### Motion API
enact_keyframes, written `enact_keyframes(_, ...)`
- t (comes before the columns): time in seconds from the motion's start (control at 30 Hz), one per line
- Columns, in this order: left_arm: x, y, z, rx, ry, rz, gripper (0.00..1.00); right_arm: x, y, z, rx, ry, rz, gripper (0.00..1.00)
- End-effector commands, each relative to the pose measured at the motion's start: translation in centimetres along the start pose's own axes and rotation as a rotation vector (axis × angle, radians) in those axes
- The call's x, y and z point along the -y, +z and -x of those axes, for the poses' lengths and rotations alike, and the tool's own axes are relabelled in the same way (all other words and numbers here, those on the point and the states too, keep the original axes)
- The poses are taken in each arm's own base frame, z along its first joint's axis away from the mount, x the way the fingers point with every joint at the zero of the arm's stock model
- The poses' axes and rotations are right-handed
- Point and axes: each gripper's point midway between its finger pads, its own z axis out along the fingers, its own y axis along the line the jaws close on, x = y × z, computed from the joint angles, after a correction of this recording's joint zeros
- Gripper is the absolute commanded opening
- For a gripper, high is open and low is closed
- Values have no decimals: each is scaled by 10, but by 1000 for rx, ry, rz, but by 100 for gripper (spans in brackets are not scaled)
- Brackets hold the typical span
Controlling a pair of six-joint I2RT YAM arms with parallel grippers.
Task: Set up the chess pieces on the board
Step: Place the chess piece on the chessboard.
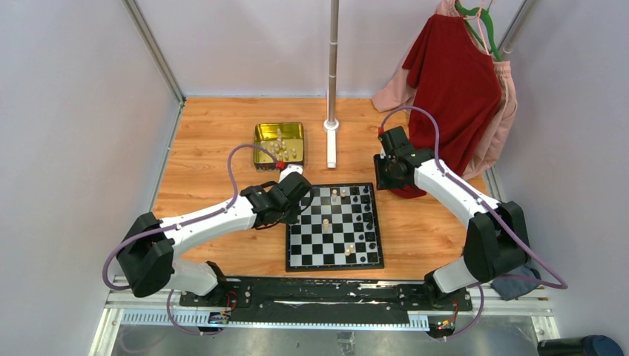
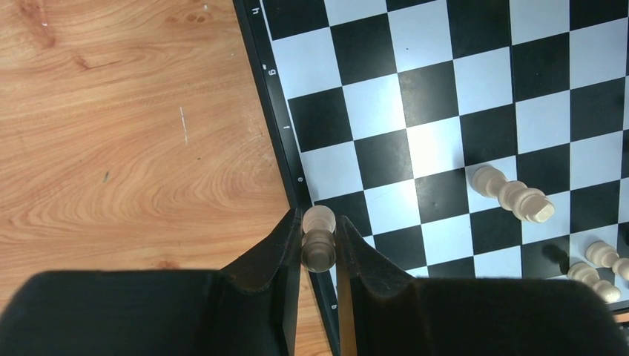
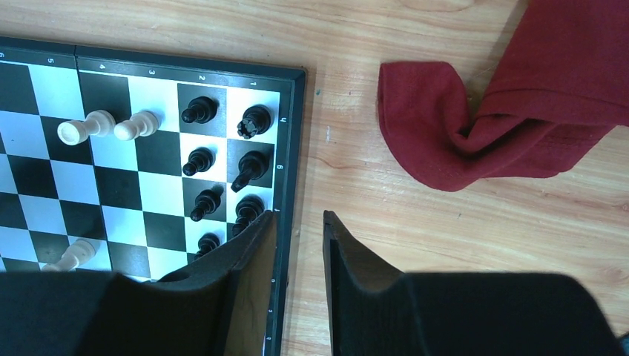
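Presently, the left tool [image 2: 319, 222] is closed on an upright cream pawn [image 2: 319, 252], lower centre of its wrist view, over the edge of the board [image 2: 445, 96], evidently for placing. The right tool [image 3: 298, 216] stands partly open, empty, beside the black pieces [image 3: 252, 167].

Two matching robot arms: the left arm [image 1: 211, 217] and the right arm [image 1: 449, 185] each have smooth white link shells joined by chunky black joint housings. A thin lilac cable [image 1: 231, 167] loops along the left one, and a second one [image 1: 436, 122] runs along the right. Both arms are bolted to a flat black base plate [image 1: 326, 293]. Seen close, the left gripper [image 2: 319, 222] and right gripper [image 3: 300, 222] have matte black, wedge-shaped fingers [image 3: 248, 248] tapering to narrow tips.
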Motion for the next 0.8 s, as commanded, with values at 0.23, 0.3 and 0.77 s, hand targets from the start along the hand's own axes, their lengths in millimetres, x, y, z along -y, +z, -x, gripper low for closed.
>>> enact_keyframes(0.23, 12, 12, 15, 33, 37, -7, 0, 3, 4, -6, -21, 21, -16, 34)
enact_keyframes(0.3, 12, 15, 16, 32, 39, -8, 0, 3, 4, -5, -21, 24, -18, 34)
enact_keyframes(0.77, 10, 13, 14, 17, 42, -15, 0, 4, 6, -2, -22, 19, -28, 34)
